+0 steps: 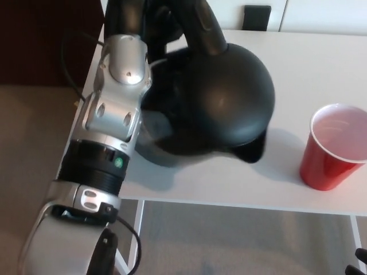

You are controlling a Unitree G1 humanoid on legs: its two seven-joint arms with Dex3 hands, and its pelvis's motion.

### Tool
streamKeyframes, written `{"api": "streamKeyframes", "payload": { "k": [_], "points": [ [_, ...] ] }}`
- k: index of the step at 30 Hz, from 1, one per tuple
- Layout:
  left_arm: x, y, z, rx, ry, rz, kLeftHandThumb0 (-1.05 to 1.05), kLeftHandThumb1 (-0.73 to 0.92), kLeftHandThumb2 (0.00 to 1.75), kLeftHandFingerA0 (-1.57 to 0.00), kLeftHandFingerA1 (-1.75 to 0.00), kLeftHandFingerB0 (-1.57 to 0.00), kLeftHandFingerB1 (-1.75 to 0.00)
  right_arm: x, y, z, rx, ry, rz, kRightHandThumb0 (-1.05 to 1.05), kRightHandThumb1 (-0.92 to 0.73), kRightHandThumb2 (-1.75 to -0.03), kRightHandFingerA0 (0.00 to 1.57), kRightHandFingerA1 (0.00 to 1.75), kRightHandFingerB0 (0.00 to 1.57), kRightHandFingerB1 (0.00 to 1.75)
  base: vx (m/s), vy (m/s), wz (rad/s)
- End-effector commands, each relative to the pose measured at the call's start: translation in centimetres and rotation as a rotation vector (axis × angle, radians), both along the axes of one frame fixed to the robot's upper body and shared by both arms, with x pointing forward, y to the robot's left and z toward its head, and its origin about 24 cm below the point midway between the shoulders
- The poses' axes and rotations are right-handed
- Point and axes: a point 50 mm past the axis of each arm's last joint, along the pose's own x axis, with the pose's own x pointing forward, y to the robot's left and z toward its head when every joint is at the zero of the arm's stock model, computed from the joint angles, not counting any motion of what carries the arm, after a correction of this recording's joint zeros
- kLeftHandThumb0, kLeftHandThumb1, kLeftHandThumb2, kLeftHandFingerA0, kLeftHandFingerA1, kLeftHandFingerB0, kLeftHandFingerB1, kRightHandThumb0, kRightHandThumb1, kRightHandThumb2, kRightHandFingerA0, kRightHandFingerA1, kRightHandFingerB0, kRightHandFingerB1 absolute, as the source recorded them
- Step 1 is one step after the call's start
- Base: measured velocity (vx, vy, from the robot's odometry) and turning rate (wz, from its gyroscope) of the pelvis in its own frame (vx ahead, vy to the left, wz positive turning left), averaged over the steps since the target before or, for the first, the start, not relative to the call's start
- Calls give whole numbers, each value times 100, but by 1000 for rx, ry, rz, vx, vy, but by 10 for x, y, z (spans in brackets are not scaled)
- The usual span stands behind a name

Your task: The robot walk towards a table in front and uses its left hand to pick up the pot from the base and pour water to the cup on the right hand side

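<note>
The black pot (212, 103) hangs above the white table (321, 63), tipped forward so its rounded lid side faces me and its spout points down and right. My left hand (135, 17) is shut on the pot's curved handle at the top left. A red cup (332, 146) stands upright near the table's front right edge, apart from the spout by a clear gap. The pot's base is hidden. My right hand's fingertips show at the bottom right corner.
A black cord (71, 63) trails off the table's left edge. A small black block (256, 18) stands at the far edge against the white wall. Grey floor (241, 240) lies below the front edge.
</note>
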Motion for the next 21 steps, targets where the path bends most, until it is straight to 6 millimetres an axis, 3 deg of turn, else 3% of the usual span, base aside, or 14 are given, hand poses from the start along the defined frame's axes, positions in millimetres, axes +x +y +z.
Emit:
{"api": "streamKeyframes", "payload": {
  "k": [1,3,7,8,11,12,13,14,15,16,17,21],
  "points": [
    [-3,-13,35,-4,-109,15,-20,84,65,-109,-123,-78,-101,-1,-1,0,-20,11,5,-22,-50,-61,48,54,37,43,0,0,0],
    [-6,-22,41,17,-143,-6,-19,82,65,-109,-127,-77,-99,-1,-1,0,-21,11,7,-17,-52,-55,47,51,38,40,0,0,0],
    [-9,-35,52,95,-206,1,-20,82,64,-110,-128,-76,-96,1,-1,1,-26,3,16,-22,-53,-62,48,54,36,43,0,0,0],
    [-10,-40,54,124,-213,15,-19,79,64,-98,-135,-77,-94,1,-1,1,-24,0,14,-26,-50,-63,48,55,39,45,0,0,0],
    [-13,-55,61,166,-258,26,-14,79,64,-92,-145,-77,-104,2,-1,2,-1,-18,5,-17,-52,-55,48,53,39,41,0,0,0],
    [-14,-59,62,226,-287,41,-18,70,63,-83,-157,-71,-103,2,-2,2,1,-17,9,-18,-50,-54,48,53,38,41,0,0,0],
    [-14,-61,63,255,-312,49,-21,68,66,-85,-157,-74,-115,2,-2,2,3,-17,13,-16,-33,-82,40,63,27,54,0,0,0],
    [-14,-63,63,260,-327,52,-21,68,66,-85,-157,-74,-115,2,-2,2,4,-17,14,-16,-33,-82,40,63,27,54,0,0,0],
    [-14,-65,65,284,-345,55,-23,73,62,-79,-167,-73,-92,2,-3,2,1,-15,18,-20,-50,-54,46,51,37,40,0,0,0],
    [-14,-69,67,320,-369,60,-23,73,62,-79,-167,-73,-92,1,-3,3,-5,-12,24,-20,-50,-54,46,51,37,40,0,0,0],
    [-14,-71,69,341,-377,63,-27,73,64,-81,-164,-77,-78,2,-3,3,-2,-14,26,-17,-33,-82,40,62,26,53,0,0,0],
    [-12,-74,74,409,-424,78,-21,67,61,-85,-164,-79,-75,3,-1,2,11,-18,19,-15,-33,-82,40,63,25,54,0,0,0]
  ]
}}
